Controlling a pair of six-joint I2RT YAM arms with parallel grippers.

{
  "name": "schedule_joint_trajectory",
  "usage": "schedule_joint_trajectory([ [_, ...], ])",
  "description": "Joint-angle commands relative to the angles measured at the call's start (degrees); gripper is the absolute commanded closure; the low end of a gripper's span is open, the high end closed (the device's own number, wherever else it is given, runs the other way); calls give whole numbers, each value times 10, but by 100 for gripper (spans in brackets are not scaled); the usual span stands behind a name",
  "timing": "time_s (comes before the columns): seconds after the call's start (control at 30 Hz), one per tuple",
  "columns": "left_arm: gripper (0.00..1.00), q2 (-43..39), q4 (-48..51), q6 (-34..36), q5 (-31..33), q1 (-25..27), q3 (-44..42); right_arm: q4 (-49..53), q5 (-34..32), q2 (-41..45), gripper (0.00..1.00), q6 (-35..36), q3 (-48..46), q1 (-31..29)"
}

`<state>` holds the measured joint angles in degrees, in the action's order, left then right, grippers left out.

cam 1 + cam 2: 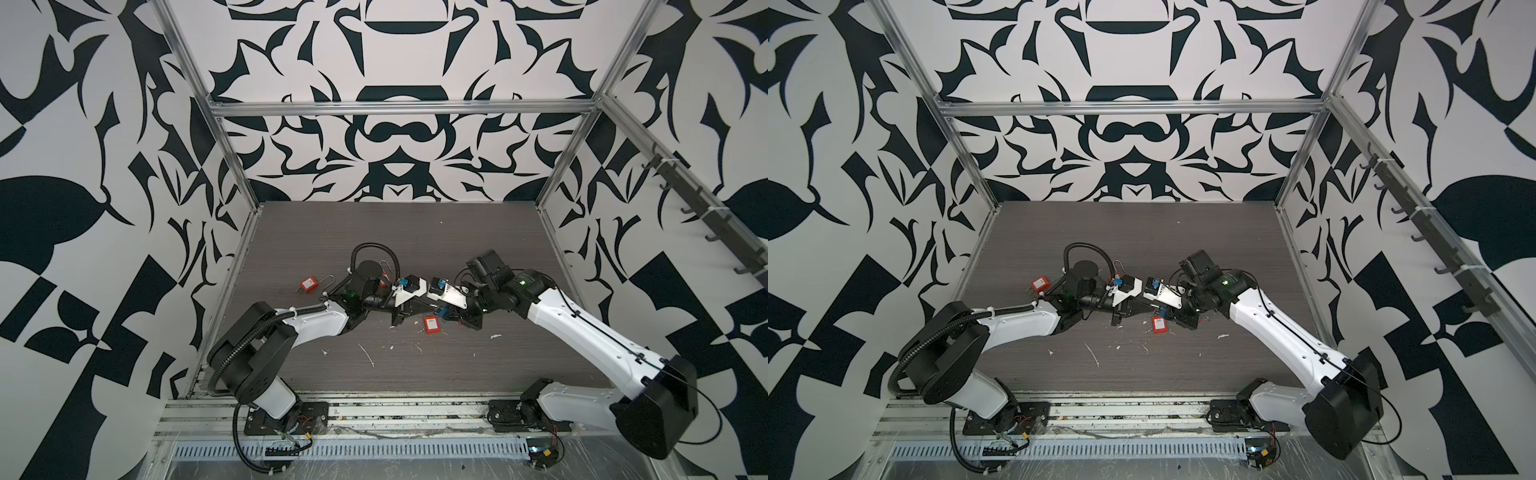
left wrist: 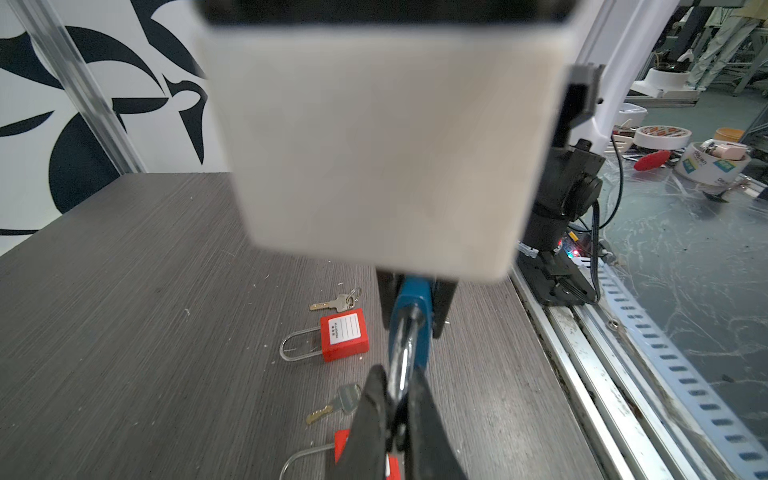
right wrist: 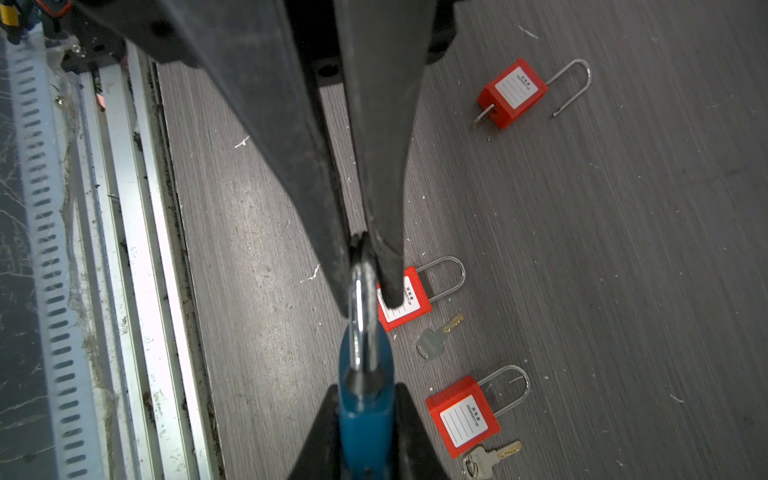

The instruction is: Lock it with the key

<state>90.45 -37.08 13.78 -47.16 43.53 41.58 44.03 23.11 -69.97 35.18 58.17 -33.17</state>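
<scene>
Views from above: show left gripper [image 1: 432, 309] and right gripper [image 1: 449, 316] tip to tip over the table [image 1: 415, 232], blue padlock [image 1: 442, 312] between them, red padlock [image 1: 431, 324] just below; cannot tell jaw gaps from here.

Left wrist: shows left gripper [image 2: 397, 386] nipped almost together on the silver shackle [image 2: 400, 353]; beyond, blue body clamped by right gripper, loose key [image 2: 332, 405] lying beside on the table.

Right wrist: shows right gripper [image 3: 365, 395] narrowly parted, squeezing the blue body; finds a red padlock [image 3: 419, 303] partly hidden behind fingers [image 3: 291, 166] of left gripper.
</scene>
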Motion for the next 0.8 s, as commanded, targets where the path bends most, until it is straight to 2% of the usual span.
schedule_joint_trajectory([
  [0.0,100,18,-37,-22,-60,56,4,-370,131,9,100,-28,19,-19],
  [0.1,100,23,-40,-29,-65,56,3,-413,129,21,100,-36,1,-18],
  [0.27,100,16,-43,-31,-62,55,-11,-420,114,36,100,-29,-4,-18],
  [0.57,100,-35,20,5,-61,31,-28,-319,147,57,100,0,4,0],
  [0.77,100,-52,43,13,-68,18,-20,-241,131,61,100,28,20,2],
])
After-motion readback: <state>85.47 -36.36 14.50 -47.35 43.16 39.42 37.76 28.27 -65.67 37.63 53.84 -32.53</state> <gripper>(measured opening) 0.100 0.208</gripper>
